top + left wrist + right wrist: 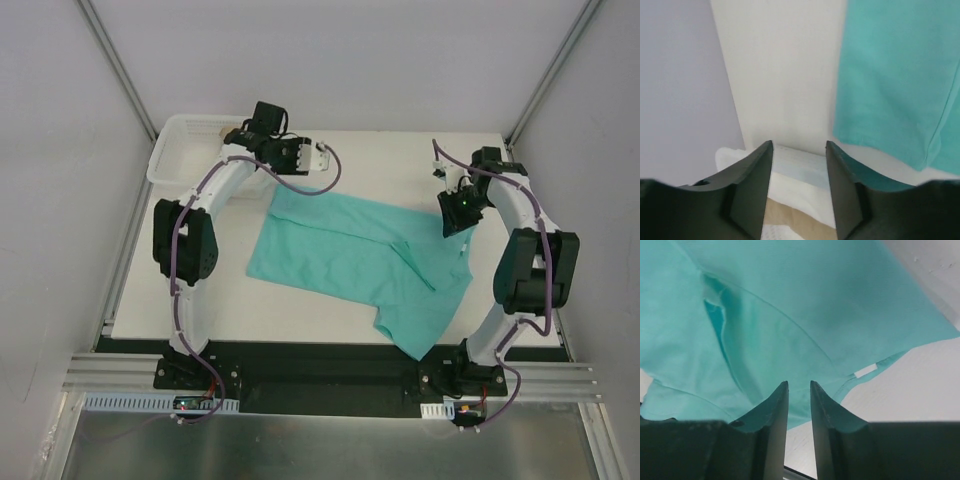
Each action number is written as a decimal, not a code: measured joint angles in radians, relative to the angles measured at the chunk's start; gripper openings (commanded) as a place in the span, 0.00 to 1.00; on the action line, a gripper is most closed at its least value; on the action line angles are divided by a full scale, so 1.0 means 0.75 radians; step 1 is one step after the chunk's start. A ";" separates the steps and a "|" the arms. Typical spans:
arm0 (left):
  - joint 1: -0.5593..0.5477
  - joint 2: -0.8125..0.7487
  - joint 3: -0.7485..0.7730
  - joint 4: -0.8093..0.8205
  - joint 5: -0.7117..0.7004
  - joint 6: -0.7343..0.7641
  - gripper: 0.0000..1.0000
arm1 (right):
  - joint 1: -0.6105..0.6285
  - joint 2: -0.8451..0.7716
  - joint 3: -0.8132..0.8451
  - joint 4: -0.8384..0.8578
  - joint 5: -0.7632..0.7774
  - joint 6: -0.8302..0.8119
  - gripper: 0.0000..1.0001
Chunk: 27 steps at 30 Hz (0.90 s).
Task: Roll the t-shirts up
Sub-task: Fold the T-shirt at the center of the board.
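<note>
A plain teal t-shirt (360, 262) lies spread and partly rumpled across the white table (300, 320), one end trailing toward the near edge. My left gripper (318, 160) hovers just beyond the shirt's far left corner. In the left wrist view my left gripper (799, 145) is open with nothing between the jaws, and the shirt (890, 75) lies off to the right. My right gripper (462, 213) hangs over the shirt's right edge. In the right wrist view my right gripper (799, 384) stands narrowly open above the cloth (790, 315), gripping nothing.
A white basket (172, 152) stands at the table's far left corner. White and tan layered material (795, 190) shows low between the left jaws. A white label (865, 371) sits at the shirt's neckline. Grey walls enclose the table on three sides.
</note>
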 measured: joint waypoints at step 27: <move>-0.076 0.484 0.283 -0.066 -0.306 -0.848 0.00 | -0.054 0.855 0.819 0.068 0.409 -0.186 0.01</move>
